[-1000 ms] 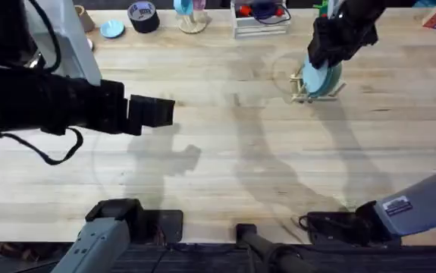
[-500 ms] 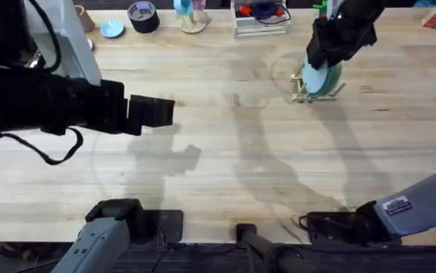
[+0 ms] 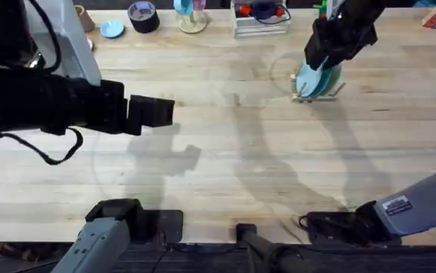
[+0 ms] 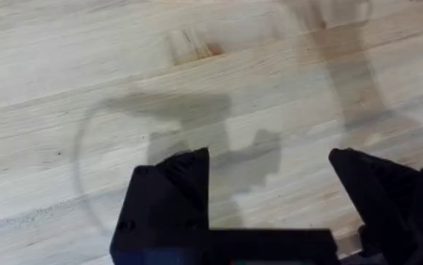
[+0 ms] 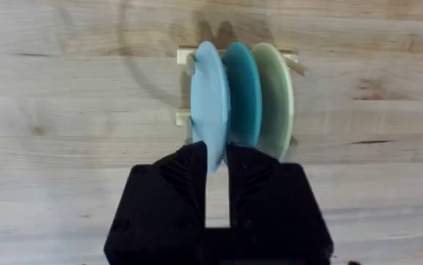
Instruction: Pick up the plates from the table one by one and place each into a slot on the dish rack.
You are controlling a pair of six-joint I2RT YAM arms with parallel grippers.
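The dish rack (image 5: 184, 56) (image 3: 302, 95) stands on the table (image 3: 278, 167) at the back right with three plates upright in it. The light sky blue plate (image 5: 210, 96) (image 3: 307, 79) is in an outer slot, next to a darker teal plate (image 5: 242, 92), and the pale cream plate (image 5: 276, 96) is on the far side of that. My right gripper (image 5: 215, 151) (image 3: 314, 64) is over the rack, opening around the rim of the light blue plate. My left gripper (image 4: 268, 158) (image 3: 157, 111) hangs open over bare wood at the left, holding nothing.
Along the back edge stand a black tape roll (image 3: 143, 15), a small blue disc (image 3: 112, 29), a small wooden stand (image 3: 192, 21) and a white wire-frame box (image 3: 261, 19). The wide middle of the table is bare wood.
My right gripper has started to open over the rack, and the light blue plate leans left. The left arm has not moved.
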